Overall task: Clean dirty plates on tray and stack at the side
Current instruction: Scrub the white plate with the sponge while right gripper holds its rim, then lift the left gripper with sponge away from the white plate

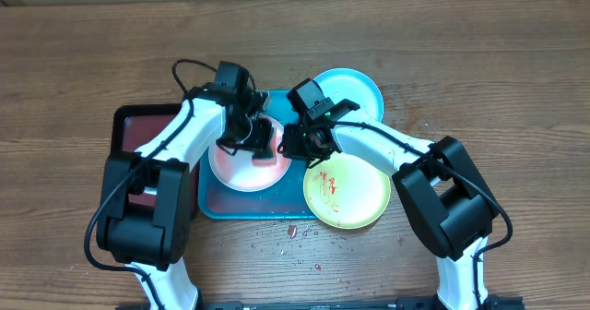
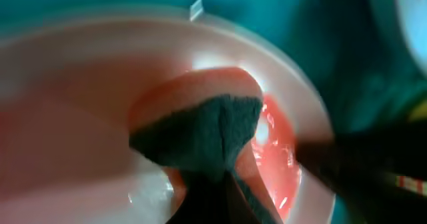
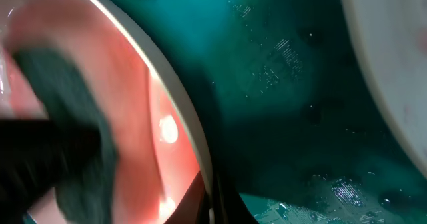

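Observation:
The white plate [image 1: 235, 172], smeared red, lies on the teal tray [image 1: 221, 204]. My left gripper [image 1: 261, 142] is shut on a sponge with a dark green scouring side and presses it onto the red smear on the white plate [image 2: 80, 84]. My right gripper [image 1: 293, 149] is shut on the white plate's right rim [image 3: 183, 124], with the fingers [image 3: 212, 197] either side of it. The light blue plate [image 1: 355, 90] lies at the tray's back right corner. The yellow-green plate [image 1: 348, 192], with red smears, overlaps the tray's right edge.
A dark maroon tray [image 1: 138, 130] lies left of the teal tray, partly under my left arm. Red crumbs [image 1: 293, 231] are scattered on the wooden table in front of the tray. The tray's floor [image 3: 280, 84] is wet.

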